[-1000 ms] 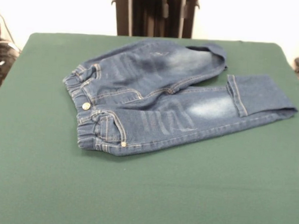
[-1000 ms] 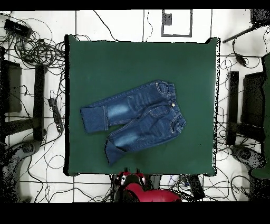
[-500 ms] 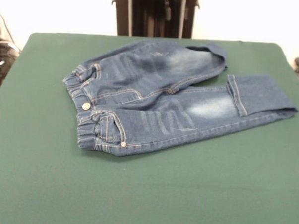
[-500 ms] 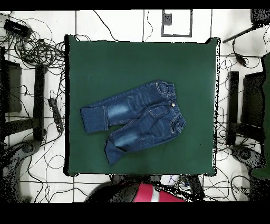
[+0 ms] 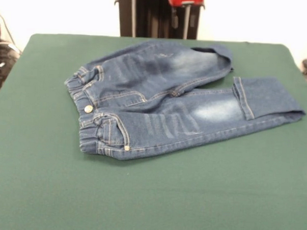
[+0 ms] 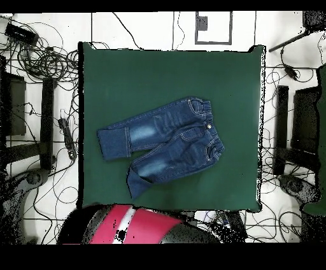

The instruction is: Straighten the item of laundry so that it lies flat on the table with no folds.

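Since the earlier frames only the red arm (image 6: 137,226) has shifted, swinging in below the table's (image 6: 165,70) near edge in the overhead view; the jeans (image 5: 169,105) lie unmoved mid-table. One leg's end is folded back on itself, the other leg bunched and curled under. The gripper (image 5: 185,0) is holding nothing; whether it is open cannot be told. A pinch taking both layers would likely drag the garment and deepen its folds.
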Tool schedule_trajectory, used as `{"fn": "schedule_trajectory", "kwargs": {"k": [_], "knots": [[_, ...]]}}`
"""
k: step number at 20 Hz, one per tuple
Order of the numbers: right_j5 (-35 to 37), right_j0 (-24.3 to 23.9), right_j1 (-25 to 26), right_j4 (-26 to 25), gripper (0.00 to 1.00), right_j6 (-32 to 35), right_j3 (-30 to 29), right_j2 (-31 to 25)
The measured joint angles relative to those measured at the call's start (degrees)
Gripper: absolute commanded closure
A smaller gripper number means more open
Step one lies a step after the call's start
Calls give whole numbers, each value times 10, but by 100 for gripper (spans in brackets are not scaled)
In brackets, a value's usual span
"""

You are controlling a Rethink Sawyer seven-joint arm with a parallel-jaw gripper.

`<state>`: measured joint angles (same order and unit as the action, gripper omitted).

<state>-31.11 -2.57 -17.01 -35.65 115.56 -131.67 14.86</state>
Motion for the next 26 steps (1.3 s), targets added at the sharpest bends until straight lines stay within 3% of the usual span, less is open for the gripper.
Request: {"fn": "schedule_trajectory", "kwargs": {"k": [15, 26], "knots": [[-1, 65, 16, 0, 0, 0, 26, 9], [-1, 114, 67, 26, 0, 0, 59, 9]]}}
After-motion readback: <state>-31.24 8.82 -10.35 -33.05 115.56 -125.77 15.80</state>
